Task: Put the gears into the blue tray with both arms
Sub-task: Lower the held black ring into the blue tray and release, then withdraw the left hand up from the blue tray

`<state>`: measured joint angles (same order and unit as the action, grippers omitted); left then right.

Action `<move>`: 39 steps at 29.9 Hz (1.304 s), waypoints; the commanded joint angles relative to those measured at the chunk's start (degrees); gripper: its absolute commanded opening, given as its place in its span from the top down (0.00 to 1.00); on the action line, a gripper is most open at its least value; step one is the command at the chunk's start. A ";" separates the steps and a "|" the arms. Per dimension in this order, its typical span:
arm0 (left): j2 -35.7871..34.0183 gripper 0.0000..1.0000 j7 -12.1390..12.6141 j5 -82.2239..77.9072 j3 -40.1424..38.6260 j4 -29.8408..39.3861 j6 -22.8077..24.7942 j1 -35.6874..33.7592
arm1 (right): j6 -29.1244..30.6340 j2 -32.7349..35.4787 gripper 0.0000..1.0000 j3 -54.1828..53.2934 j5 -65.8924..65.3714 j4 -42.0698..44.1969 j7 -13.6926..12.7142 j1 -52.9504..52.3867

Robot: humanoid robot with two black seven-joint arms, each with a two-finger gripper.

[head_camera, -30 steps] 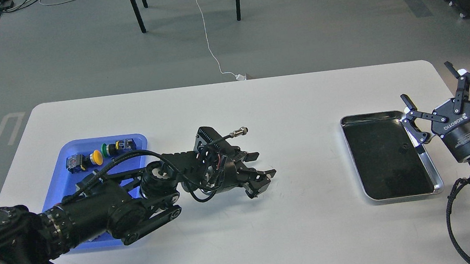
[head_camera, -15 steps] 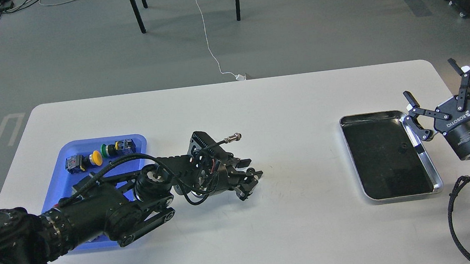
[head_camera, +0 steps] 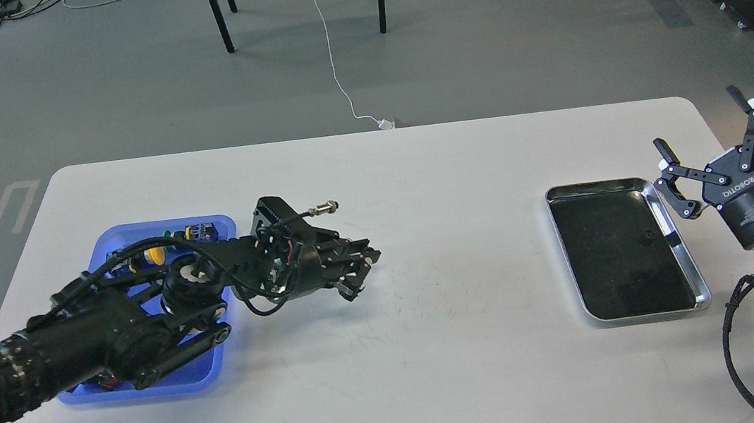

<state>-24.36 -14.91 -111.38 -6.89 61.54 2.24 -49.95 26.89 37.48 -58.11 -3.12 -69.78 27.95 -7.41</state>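
The blue tray [head_camera: 156, 387] lies at the table's left, mostly under my left arm. My left gripper [head_camera: 359, 274] hovers over the white table just right of the tray. Its fingers are pressed together on a tiny black gear that I can barely make out against them. Another small dark gear [head_camera: 647, 234] lies in the shiny steel tray [head_camera: 702, 291] on the right. My right gripper [head_camera: 696, 120] stands open beside that tray's right rim, with nothing between its fingers.
Coloured push-button switches [head_camera: 155, 254] sit at the far end of the blue tray, partly hidden by my arm. A cable connector [head_camera: 323, 208] sticks out above my left wrist. Chair legs and a white cord are on the floor beyond the table.
My left gripper closed on a gear in the middle of the table and drew back left toward the blue tray. The right gripper drifted slightly right and up, still open.
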 commanded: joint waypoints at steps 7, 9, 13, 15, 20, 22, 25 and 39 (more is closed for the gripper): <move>-28.18 0.89 -5.20 8.54 -1.99 9.30 -1.09 5.80 | -0.43 0.05 0.01 -0.16 -0.04 -0.01 0.00 -0.06; -30.03 0.89 -5.92 8.54 -1.90 8.78 -2.41 8.62 | -0.43 0.05 0.01 -0.07 -0.04 -0.01 0.00 -0.15; -30.13 0.88 -6.01 8.46 -1.72 3.78 -3.65 12.85 | -0.43 -0.04 0.01 -0.07 -0.04 -0.09 0.00 -0.42; -29.95 0.88 -6.01 8.54 -1.72 2.01 -4.52 13.91 | -0.43 0.05 0.01 -0.07 -0.04 -0.36 0.00 -0.68; -28.29 0.86 -6.09 8.28 -1.55 -2.73 -4.97 14.53 | -0.43 0.14 0.01 0.02 -0.04 -0.53 -0.08 -0.77; -26.97 0.84 -6.18 8.28 -1.55 -5.10 -4.97 14.53 | -0.43 0.14 0.01 0.02 -0.13 -0.71 -0.08 -0.77; -26.52 0.71 -6.09 8.28 -1.55 -6.52 -4.88 14.53 | -0.43 0.22 0.01 0.19 -0.13 -0.71 -0.08 -0.68; -26.44 0.08 -6.09 25.29 -6.20 -5.99 -5.85 11.89 | -0.43 4.26 0.01 0.02 -0.22 -1.23 -0.08 -0.77</move>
<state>-50.69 -20.95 -94.94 -10.88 55.23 -3.39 -37.02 26.45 39.87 -57.99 -3.34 -70.70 27.86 -8.09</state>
